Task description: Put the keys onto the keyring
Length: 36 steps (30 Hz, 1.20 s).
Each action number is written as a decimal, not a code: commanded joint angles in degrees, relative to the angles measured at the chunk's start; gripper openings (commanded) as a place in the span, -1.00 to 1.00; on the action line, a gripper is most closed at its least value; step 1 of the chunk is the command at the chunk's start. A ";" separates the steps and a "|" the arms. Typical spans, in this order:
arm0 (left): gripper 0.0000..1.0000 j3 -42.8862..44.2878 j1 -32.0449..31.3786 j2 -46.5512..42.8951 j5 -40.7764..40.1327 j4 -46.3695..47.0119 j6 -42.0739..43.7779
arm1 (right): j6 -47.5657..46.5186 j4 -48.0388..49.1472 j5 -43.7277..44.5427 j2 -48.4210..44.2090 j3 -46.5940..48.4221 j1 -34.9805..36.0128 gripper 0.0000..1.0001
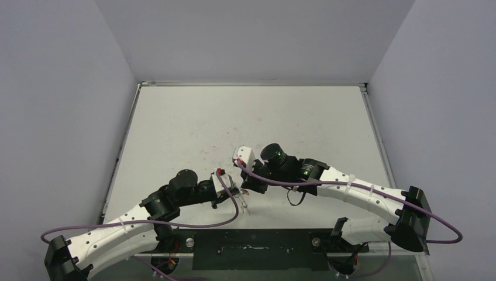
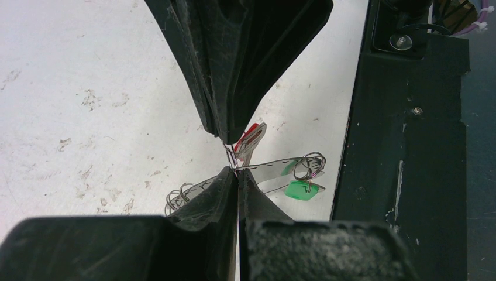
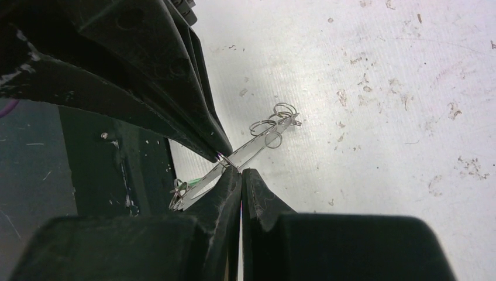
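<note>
Pale grey walls [image 1: 58, 117] enclose a scuffed white tabletop [image 1: 251, 117]. Well above it, the left gripper [image 2: 238, 173] and right gripper [image 3: 241, 171], both clamped shut, pinch the keyring [image 2: 232, 156].

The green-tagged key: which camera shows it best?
The left wrist view: the green tag shows plainly there, nothing covering it. The right wrist view catches only a thin green sliver; in the top view it is too small to make out.
</note>
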 commanded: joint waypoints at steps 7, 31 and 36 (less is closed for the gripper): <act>-1.00 1.50 0.08 -0.84 1.03 3.64 0.12 | -0.64 0.40 3.72 -1.49 1.00 0.37 -1.00; -1.00 0.42 0.08 -4.04 1.05 0.90 0.89 | -3.01 10.68 -0.52 -12.70 -7.34 -0.77 0.98; -1.00 -0.11 0.08 -5.12 3.00 1.19 1.87 | -2.21 18.13 -1.54 -14.05 -11.47 -1.21 1.00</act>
